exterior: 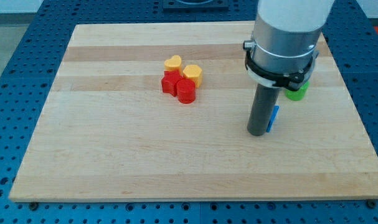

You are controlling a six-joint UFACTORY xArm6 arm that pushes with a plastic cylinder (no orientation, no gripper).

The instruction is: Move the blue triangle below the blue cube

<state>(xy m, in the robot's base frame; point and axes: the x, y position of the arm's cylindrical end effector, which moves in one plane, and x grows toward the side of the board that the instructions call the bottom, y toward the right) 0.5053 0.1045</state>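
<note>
One board [114, 162] fills the view. Arm housing hides the upper-right region; the blue cube cannot be seen, so the triangle's placement against it cannot be checked. No gripper fitted: nothing clenched or grasped, contact only. My tip [258, 133] sits right against the view's left side of the blue triangle [274, 117], only a sliver of which shows. Green block [295, 94], partly hidden, lies just above and right. Red and yellow cluster [182, 79] stands well apart at the left. Judgement: push under way; final position unconfirmed.
</note>
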